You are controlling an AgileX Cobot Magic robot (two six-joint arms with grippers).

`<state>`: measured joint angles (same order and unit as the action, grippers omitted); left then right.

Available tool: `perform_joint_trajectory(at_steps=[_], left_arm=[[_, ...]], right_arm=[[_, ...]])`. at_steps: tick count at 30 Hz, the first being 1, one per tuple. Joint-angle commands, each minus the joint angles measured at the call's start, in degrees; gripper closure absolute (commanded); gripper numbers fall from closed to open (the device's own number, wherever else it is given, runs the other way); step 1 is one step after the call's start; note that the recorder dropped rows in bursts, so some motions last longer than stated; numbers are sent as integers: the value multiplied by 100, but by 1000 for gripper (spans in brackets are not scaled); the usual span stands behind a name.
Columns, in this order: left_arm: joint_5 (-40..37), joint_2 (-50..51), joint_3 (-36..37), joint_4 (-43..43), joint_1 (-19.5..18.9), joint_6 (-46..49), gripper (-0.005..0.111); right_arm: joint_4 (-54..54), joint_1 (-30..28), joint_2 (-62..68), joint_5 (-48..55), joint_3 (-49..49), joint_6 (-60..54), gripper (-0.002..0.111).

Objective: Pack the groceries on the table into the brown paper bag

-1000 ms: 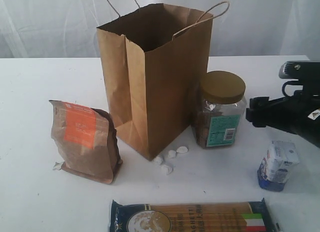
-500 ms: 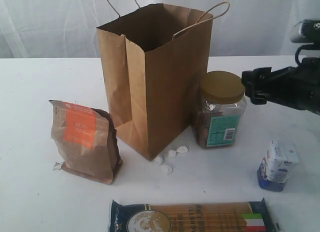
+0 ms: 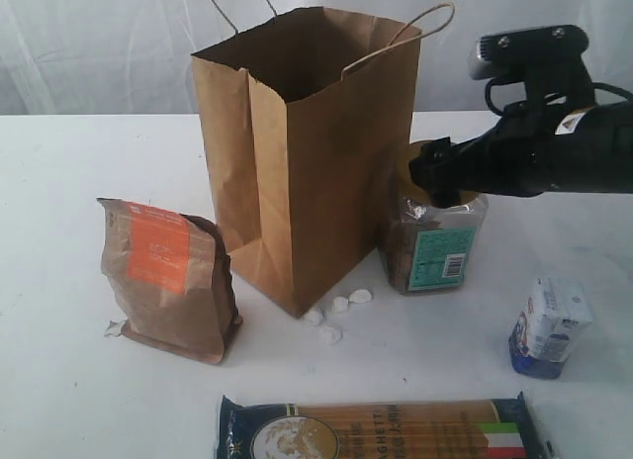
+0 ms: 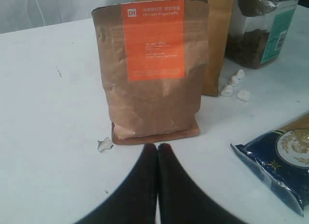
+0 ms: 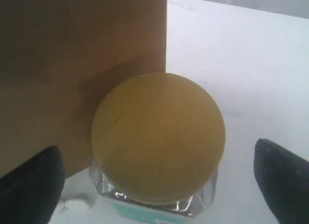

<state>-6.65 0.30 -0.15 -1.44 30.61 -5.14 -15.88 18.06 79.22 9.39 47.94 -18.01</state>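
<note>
jar (image 3: pixel 435 246) stands upright beside bag (image 3: pixel 307 152), long axis vertical.

The kraft pouch (image 4: pixel 152 98) carries an orange label (image 4: pixel 153 40). In the left wrist view its top corner shows a white box reading "D1", followed by a line of white characters too small to make out; the finer lines lower down are also illegible. The long spaghetti pack (image 3: pixel 381 434) bears large letters along its length, of which roughly "AGHETT" can be made out, beside a green, white and red flag stripe (image 3: pixel 502 439) and a round gold emblem (image 3: pixel 293 439). The clear jar (image 3: pixel 435 243) has a teal label (image 3: pixel 432 261) with a barcode (image 3: pixel 452 268), digits unreadable. Print on the blue-white packet (image 3: pixel 550 325) is too small to read
</note>
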Motion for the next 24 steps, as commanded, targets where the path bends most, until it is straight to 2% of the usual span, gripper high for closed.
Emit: perform_joint_trajectory(at_steps=[1, 10, 24], left_arm=[[-5, -30, 15, -29, -26, 0, 107], [-5, -30, 15, -29, -26, 0, 107], [-5, -30, 15, -29, -26, 0, 107]], right_arm=[[141, 20, 310, 51, 378, -280, 7], [141, 20, 698, 468, 672, -280, 7], [141, 20, 1123, 123, 686, -329, 6]])
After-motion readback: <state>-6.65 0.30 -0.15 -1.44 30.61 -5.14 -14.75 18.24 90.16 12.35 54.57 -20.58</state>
